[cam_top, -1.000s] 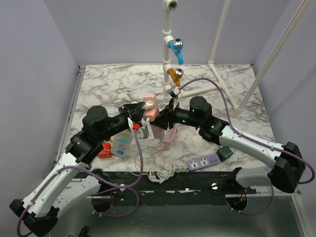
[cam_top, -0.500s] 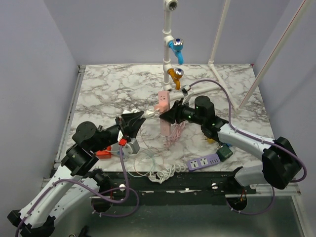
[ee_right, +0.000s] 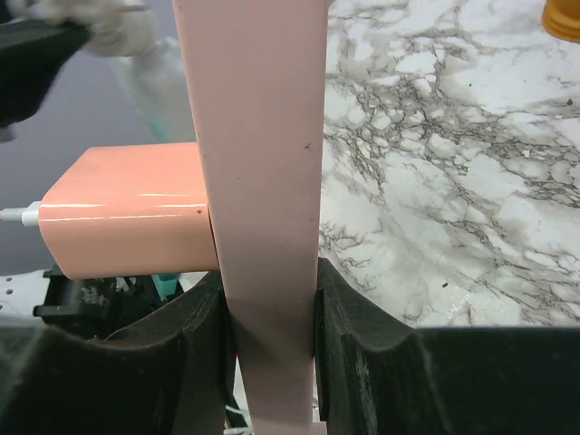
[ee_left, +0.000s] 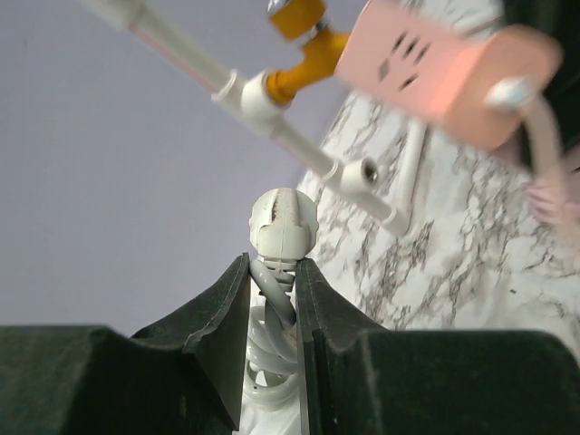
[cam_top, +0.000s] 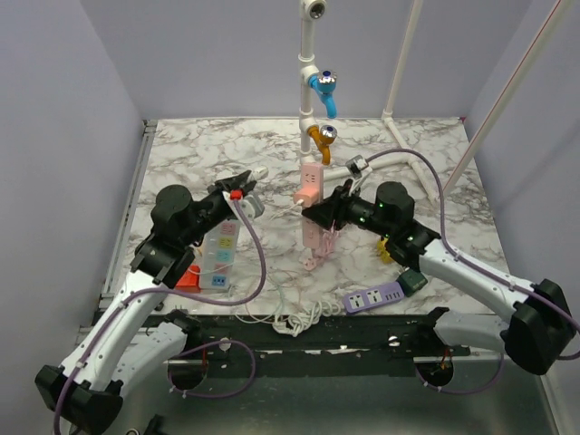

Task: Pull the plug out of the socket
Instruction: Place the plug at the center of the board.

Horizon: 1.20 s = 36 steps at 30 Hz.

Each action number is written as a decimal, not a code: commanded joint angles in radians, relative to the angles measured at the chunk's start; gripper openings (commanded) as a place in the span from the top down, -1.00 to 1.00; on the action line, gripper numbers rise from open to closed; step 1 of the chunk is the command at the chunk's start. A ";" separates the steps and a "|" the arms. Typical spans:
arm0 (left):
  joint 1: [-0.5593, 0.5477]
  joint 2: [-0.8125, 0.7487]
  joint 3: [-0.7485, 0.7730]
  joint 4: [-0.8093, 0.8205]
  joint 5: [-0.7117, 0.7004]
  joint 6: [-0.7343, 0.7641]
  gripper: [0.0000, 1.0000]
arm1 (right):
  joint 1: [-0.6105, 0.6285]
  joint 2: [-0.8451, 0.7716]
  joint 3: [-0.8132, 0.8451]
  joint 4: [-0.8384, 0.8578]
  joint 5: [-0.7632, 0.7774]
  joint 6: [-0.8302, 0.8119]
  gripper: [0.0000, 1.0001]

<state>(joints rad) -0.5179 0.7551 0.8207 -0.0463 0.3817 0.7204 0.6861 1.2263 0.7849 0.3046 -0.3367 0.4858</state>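
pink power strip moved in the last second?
Yes. The pink power strip has shifted right and toward the back, ending close to the orange valve.

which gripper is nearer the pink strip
Right. The right gripper is clamped on the pink strip. The left gripper is off to the strip's left, clear of it, holding the plug.

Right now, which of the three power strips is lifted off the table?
The pink power strip, clamped in the right gripper and held in the air. The white power strip with coloured sockets and the purple power strip both lie flat on the table.
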 commanded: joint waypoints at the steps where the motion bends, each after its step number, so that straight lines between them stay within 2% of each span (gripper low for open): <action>1: 0.089 0.089 0.030 -0.031 -0.027 -0.121 1.00 | 0.005 -0.165 -0.053 -0.042 0.064 -0.027 0.99; 9: 0.104 0.247 0.012 0.027 0.044 -0.224 1.00 | 0.007 -0.376 -0.081 -0.243 0.125 -0.059 0.99; 12: 0.104 0.315 0.041 -0.002 0.086 -0.267 1.00 | 0.008 -0.429 -0.086 -0.278 0.147 -0.062 0.99; 15: 0.097 0.369 0.074 -0.060 0.167 -0.268 1.00 | 0.008 -0.456 -0.082 -0.301 0.169 -0.077 0.99; 21: 0.060 0.479 0.103 -0.120 0.196 -0.263 0.96 | 0.007 -0.461 -0.068 -0.298 0.161 -0.081 0.99; 23: 0.049 0.506 0.103 -0.125 0.183 -0.247 0.69 | 0.007 -0.459 -0.066 -0.294 0.158 -0.080 0.99; 28: 0.048 0.589 0.180 -0.150 0.161 -0.226 0.56 | 0.007 -0.444 -0.072 -0.281 0.152 -0.081 0.99; 29: 0.049 0.609 0.200 -0.157 0.157 -0.217 0.44 | 0.007 -0.439 -0.073 -0.275 0.148 -0.083 0.99; 30: 0.050 0.622 0.225 -0.164 0.156 -0.216 0.21 | 0.007 -0.434 -0.073 -0.270 0.141 -0.082 0.99; 32: 0.052 0.645 0.274 -0.196 0.157 -0.214 -0.39 | 0.007 -0.424 -0.069 -0.266 0.134 -0.084 0.99; 33: 0.052 0.647 0.290 -0.205 0.153 -0.215 -0.51 | 0.007 -0.418 -0.066 -0.267 0.132 -0.087 0.99; 36: 0.054 0.622 0.295 -0.218 0.145 -0.207 -0.67 | 0.007 -0.406 -0.064 -0.267 0.136 -0.094 0.99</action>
<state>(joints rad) -0.4656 1.4082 1.0721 -0.2337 0.5167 0.4961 0.6880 0.8139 0.7013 -0.0246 -0.1974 0.4126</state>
